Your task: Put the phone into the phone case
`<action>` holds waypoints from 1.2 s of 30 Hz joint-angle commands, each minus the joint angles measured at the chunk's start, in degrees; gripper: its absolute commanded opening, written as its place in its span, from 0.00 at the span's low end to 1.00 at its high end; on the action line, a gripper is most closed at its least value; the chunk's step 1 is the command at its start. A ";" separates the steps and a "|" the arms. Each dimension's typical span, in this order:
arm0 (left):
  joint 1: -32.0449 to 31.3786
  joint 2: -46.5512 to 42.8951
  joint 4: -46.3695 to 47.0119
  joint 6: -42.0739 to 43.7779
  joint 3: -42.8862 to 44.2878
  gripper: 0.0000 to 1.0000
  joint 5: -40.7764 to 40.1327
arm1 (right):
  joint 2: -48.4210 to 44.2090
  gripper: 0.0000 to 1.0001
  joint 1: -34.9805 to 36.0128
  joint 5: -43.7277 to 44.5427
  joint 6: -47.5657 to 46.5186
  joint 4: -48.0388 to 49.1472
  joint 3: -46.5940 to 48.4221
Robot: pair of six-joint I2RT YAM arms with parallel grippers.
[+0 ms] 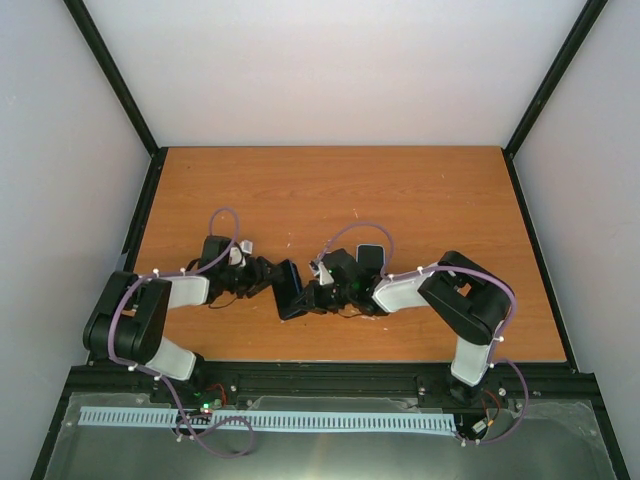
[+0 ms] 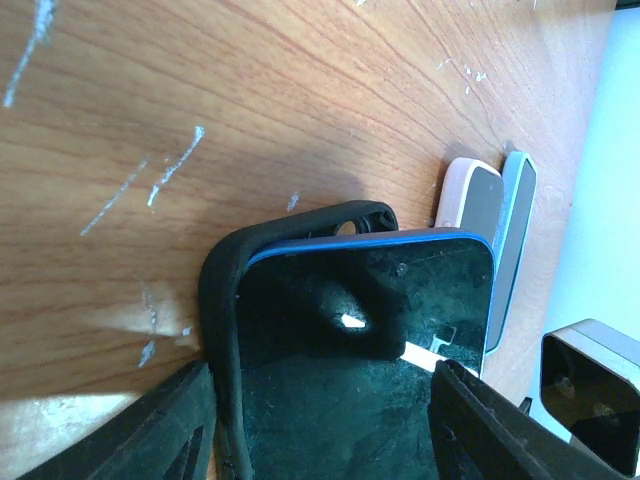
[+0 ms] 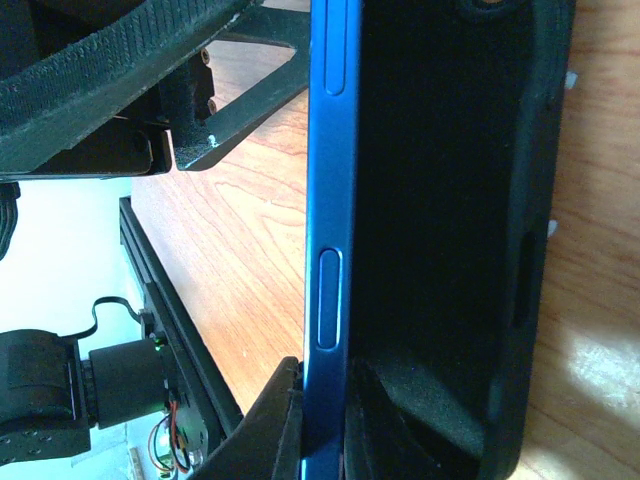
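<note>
A: Where is the phone [image 2: 400, 300] found?

B: It is seen near the front edge of the table [image 1: 330, 190], between the two arms, partly inside the black phone case [image 2: 222, 300]. In the left wrist view one long side and one corner are wrapped by the case rim, just by the camera cutout [image 2: 350, 217]. The other top corner is shown as bare blue (how far the phone is seated cannot be told).

A: What is cut off?

B: In that view the lower part of both is lost below the frame. In the right wrist view only the blue side of the phone with two side buttons [image 3: 329, 310] is shown. The open case interior is plainly seen beside it.

A: How is the left gripper [image 2: 322, 385] set?

B: Its fingers are spread to either side of the cased phone. Contact is hidden, so a hold cannot be told.

A: And the right gripper [image 1: 312, 296]?

B: It is clenched on the phone's edge, with the blue side between its fingers.

A: What else is made out?

B: A white handset [image 2: 468, 198] and a pale blue handset [image 2: 517, 225] are seen beyond the case, just beside each other. A grey-rimmed box [image 2: 592, 385] is cropped at the lower right and cannot be identified.
</note>
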 commanded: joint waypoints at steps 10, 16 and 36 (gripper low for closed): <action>-3.92 2.26 4.04 -2.43 0.87 0.55 3.78 | -0.83 0.07 0.78 -1.26 2.68 -1.46 -2.84; -4.01 2.37 3.54 -2.06 1.26 0.54 3.71 | -5.02 0.15 0.78 4.26 -1.62 -10.41 -1.08; -4.01 2.93 -2.42 1.29 3.76 0.52 -0.48 | -7.75 0.33 0.54 14.71 -9.11 -27.08 6.19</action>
